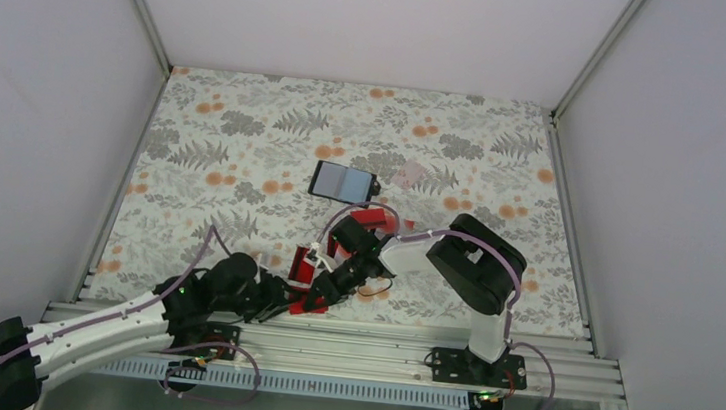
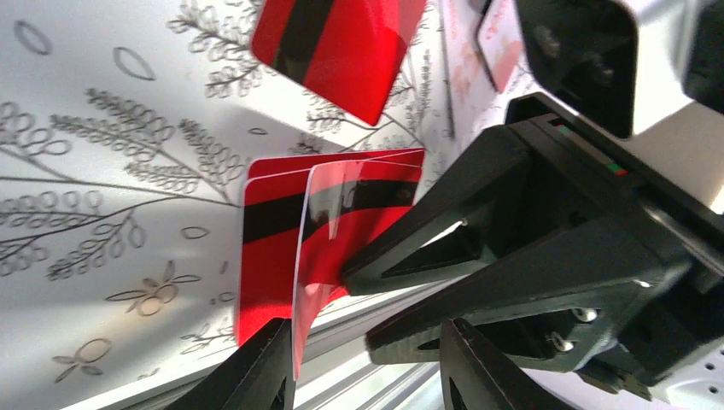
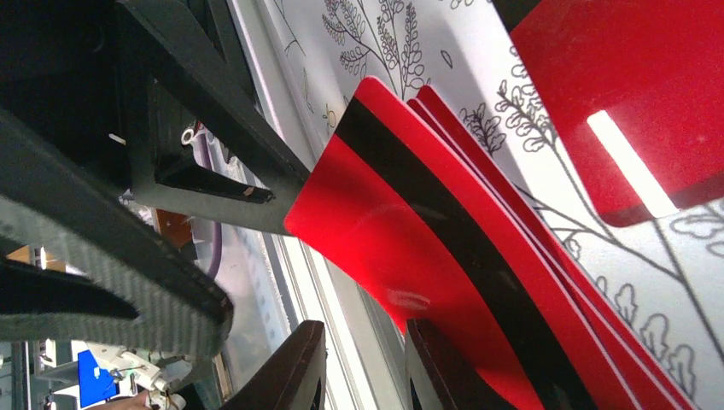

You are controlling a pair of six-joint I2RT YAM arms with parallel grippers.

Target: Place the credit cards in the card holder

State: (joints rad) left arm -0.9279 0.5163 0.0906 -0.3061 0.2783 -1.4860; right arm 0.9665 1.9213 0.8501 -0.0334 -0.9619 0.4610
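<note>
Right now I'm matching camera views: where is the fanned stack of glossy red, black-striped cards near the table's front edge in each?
Top external: fanned stack of glossy red, black-striped cards, low centre.
Left wrist: stack mid-frame.
Right wrist: stack centre to bottom right.
Shared landmark: silver aluminium rail running right beside it.

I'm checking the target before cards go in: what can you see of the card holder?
The card holder lies open and flat near the middle of the floral table. Black edges frame two grey-blue, glossy-looking panels side by side. Nothing touches it; red cards lie just nearer the robot, seemingly apart from it.
</note>
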